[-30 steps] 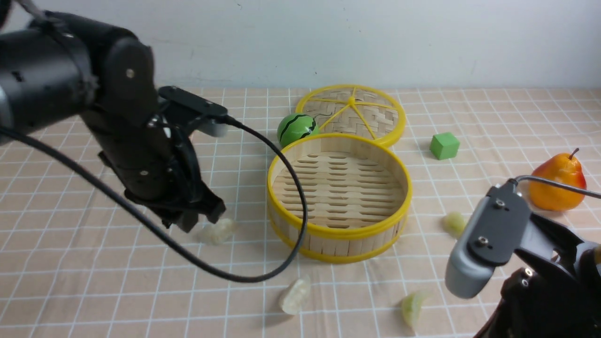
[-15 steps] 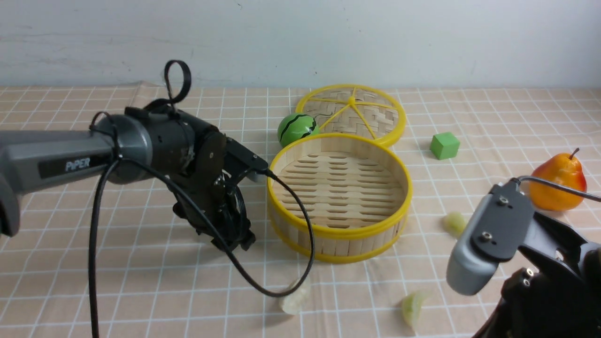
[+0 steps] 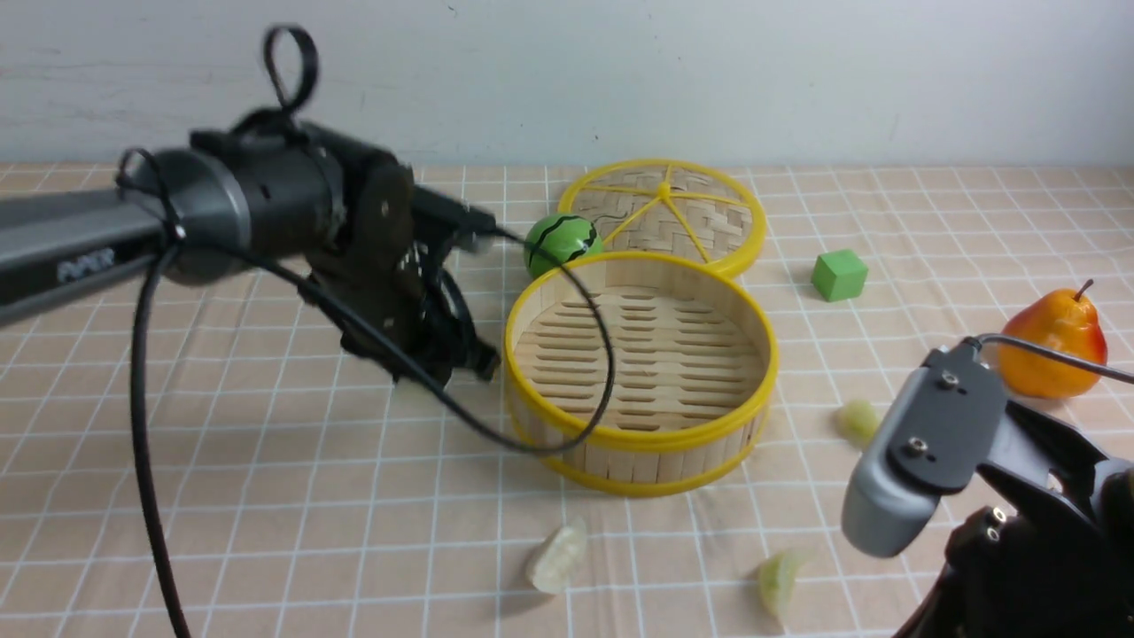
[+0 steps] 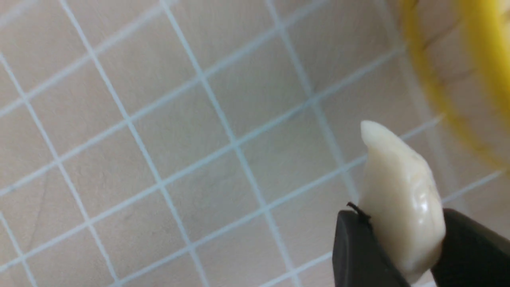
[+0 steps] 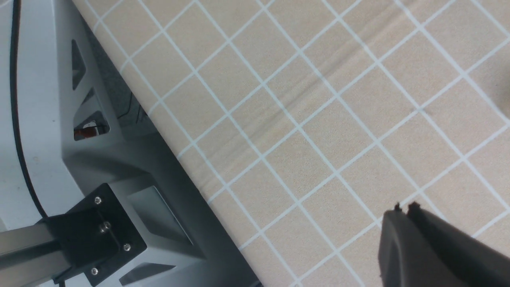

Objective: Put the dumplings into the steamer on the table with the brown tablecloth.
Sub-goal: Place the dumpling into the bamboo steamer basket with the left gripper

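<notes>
In the left wrist view my left gripper [image 4: 400,215] is shut on a whitish-cream dumpling [image 4: 398,175], held above the brown tablecloth [image 4: 159,139] beside the steamer's yellow rim [image 4: 484,79]. In the front view this gripper [image 3: 469,359] hangs just left of the steamer [image 3: 638,438], and its fingers hide the held dumpling. The steamer's slatted floor is bare. One cream dumpling [image 3: 558,558] and two pale green dumplings [image 3: 780,580] [image 3: 857,421] lie on the cloth. My right gripper [image 5: 404,207] is shut and empty over the cloth near the table's edge.
Behind the steamer lie a flat woven lid [image 3: 664,213] and a watermelon ball [image 3: 560,244]. A green cube [image 3: 838,275] and a pear [image 3: 1054,346] stand to the right. The left arm's black cable [image 3: 567,434] droops across the steamer's front left rim. The right arm's wrist housing [image 3: 921,461] fills the lower right.
The left gripper closed on the cream dumpling left of the steamer, lifted it off the cloth and rose toward the steamer's left rim. The right arm stayed put.
</notes>
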Controlling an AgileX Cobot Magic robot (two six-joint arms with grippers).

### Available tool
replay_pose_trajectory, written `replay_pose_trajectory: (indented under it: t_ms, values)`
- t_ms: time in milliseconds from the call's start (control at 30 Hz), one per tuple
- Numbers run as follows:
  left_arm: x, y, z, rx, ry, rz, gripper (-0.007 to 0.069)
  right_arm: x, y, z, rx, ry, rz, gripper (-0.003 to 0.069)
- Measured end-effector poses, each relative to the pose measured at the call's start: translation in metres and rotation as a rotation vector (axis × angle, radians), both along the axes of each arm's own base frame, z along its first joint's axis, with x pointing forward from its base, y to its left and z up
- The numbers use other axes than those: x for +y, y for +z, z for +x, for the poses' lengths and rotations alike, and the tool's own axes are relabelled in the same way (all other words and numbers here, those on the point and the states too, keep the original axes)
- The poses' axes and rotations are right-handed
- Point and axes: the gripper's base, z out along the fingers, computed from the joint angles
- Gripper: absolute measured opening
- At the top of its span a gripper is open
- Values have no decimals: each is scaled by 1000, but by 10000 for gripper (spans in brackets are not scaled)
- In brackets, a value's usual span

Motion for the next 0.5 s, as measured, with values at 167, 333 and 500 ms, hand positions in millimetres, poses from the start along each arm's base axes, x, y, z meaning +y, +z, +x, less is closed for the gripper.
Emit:
replay_pose_trajectory:
  t_ms: [167, 333, 500]
  values:
    - [-29, 51, 2, -76, 9, -181, 228, -7, 23, -12, -18, 19, 21, 19]
    - [-100, 35, 13, -69, -60, -230, 228, -28, 67, -44, -144, 43, 109, 25]
    - [-152, -4, 35, -72, -64, -191, 228, -50, 83, -71, -215, -10, 154, 31]
